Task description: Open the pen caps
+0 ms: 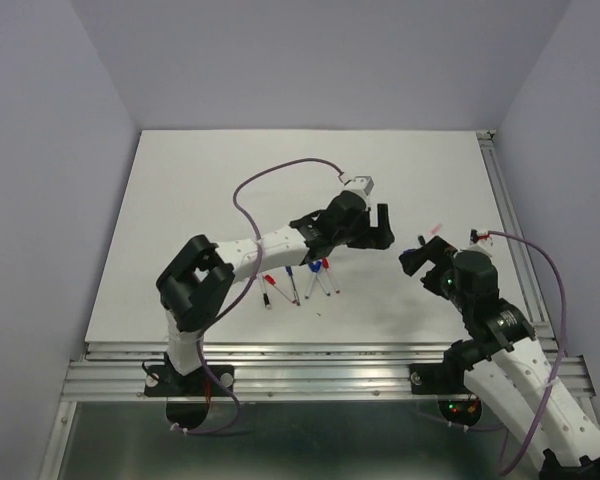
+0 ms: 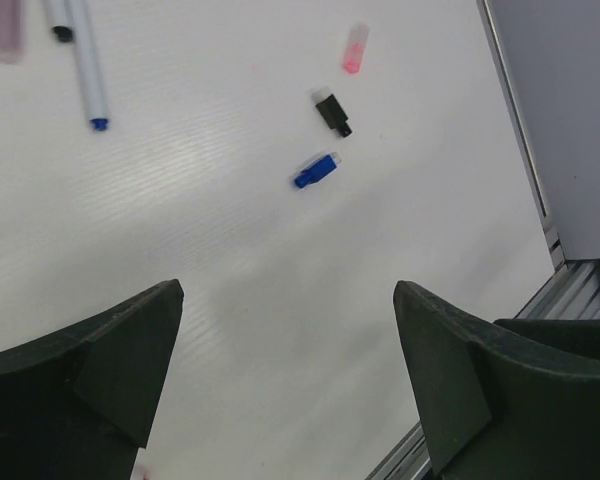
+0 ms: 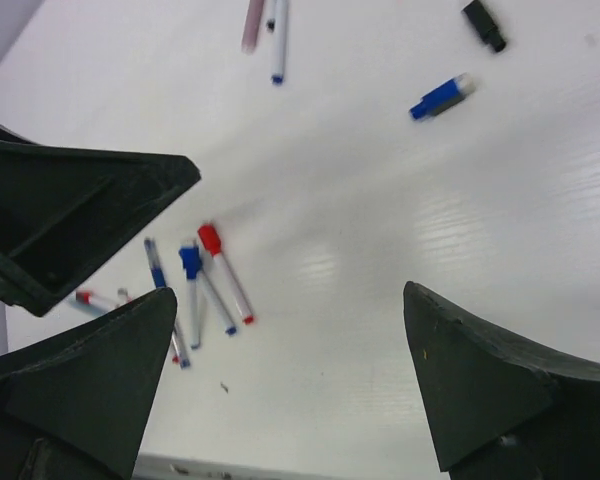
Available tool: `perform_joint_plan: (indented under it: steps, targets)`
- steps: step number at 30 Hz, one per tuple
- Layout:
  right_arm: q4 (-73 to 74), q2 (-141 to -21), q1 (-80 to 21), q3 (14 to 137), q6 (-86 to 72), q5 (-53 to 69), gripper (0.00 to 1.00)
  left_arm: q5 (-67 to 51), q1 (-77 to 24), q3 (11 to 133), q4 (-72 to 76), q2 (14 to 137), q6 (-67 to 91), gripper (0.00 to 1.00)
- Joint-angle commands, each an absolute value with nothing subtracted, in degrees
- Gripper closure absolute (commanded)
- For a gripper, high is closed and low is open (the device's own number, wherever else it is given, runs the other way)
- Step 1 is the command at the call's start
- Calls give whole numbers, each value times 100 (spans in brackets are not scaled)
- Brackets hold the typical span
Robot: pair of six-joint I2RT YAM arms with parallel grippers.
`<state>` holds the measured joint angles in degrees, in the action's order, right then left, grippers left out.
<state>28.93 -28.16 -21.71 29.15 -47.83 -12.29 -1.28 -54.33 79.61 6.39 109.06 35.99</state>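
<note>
Presently the left gripper is seen released: its two fingers stand wide apart, and only the bare table is seen between them. The right gripper is likewise spread wide, and nothing is held in it.

Three caps are found lying off their pens on the table, near one another in a short row but not touching: a pink cap, a black cap and a loose blue cap. In the top view all three can be made out, the blue one only in part, just on the far side of the right gripper and to the right of the left gripper.

A group of pens is laid on the near side of the left arm, left of both grippers. In the right wrist view a red cap and a fitted blue cap are seen seated on two of these pens. Apart from this group, a white pen with an uncovered blue tip is lying beside a pink barrel.
</note>
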Motion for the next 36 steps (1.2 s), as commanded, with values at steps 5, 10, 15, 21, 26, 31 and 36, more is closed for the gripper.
perform_joint_plan:
  steps: [5, 10, 15, 21, 26, 31, 36]
  targets:
    - [890, -4294, -2398, 2496, -3735, 2182, 0, 685, -5300, 5425, 844, 8457, 3707, 1]
    - [703, -5701, -3750, 3013, -3578, 450, 0, 1045, -5169, 4073, 826, 7158, 4208, 1]
    - [1018, -7624, -4296, 4277, -3121, -673, 2, 967, -4887, 3201, 713, 6259, 4385, 1]
    - [1090, -8779, -4500, 5202, -2733, -1046, 11, 1081, -4650, 2620, 475, 5144, 4500, 1]
    - [1090, -9456, -4517, 5581, -2786, -1142, 30, 1125, -4527, 2470, 317, 4694, 4474, 1]
    - [1081, -9764, -4526, 5739, -2813, -1222, 43, 1160, -4465, 2417, 237, 4474, 4403, 1]
    - [1046, -9958, -4526, 5687, -2856, -1178, 56, 1186, -4412, 2399, 220, 4465, 4377, 1]
